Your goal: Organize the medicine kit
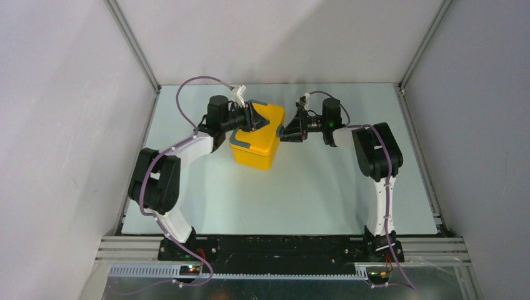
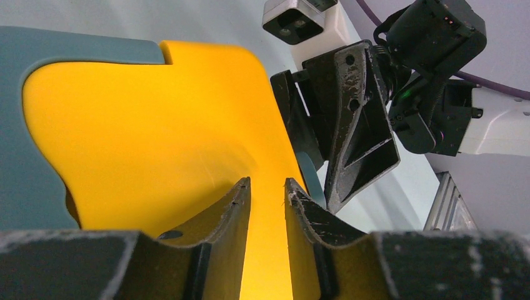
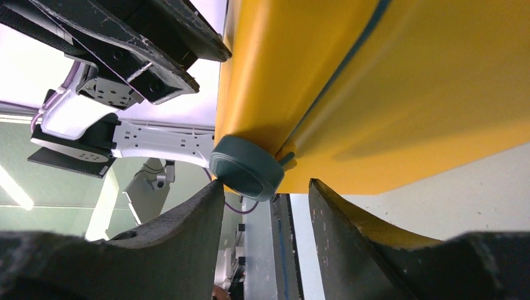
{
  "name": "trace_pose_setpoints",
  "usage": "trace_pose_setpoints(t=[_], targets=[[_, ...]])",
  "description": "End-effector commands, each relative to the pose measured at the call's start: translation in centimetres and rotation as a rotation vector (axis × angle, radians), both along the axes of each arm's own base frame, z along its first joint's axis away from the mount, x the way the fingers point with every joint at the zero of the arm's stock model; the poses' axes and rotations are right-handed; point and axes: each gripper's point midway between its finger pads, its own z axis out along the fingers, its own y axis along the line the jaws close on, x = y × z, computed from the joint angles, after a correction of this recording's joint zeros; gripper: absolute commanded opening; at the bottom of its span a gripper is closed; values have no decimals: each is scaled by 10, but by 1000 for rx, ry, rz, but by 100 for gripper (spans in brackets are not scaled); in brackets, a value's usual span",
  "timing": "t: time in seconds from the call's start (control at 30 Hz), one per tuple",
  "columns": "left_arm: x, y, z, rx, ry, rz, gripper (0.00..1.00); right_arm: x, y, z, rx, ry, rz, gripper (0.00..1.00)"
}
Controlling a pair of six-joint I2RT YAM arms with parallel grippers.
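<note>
a robotics lab test cell: plain white panels (image 1: 275,37) from nine to three o'clock, aluminium framing (image 1: 134,47), robot arms (image 1: 162,181) bolted to a black rail (image 1: 281,245) at six.

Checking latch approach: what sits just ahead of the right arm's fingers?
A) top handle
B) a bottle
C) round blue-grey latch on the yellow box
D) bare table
C: the right wrist view shows the latch on the yellow box just beyond the spread fingers.

L gripper (image 1: 253,118) & R gripper (image 1: 285,132) are crowding kit (image 1: 257,151) from both sides; table (image 1: 300,200) nr the bases is lying open.
</note>
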Motion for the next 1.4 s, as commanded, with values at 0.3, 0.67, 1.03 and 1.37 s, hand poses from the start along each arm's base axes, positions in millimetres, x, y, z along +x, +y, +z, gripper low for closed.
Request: trace_pose_setpoints(t=[0.3,0.67,1.03,1.37], targets=[[-35,11,-86,159,259,0,35,-4,10,43,36,-92,-14,65],[-36,10,-87,160,264,-1,35,8,-2,32,-36,-10,-99,60],[-35,9,-89,162,268,-4,35,7,0,28,-38,24,-98,59],[-36,8,-90,165,270,-7,35,9,3,31,-34,51,-105,54]])
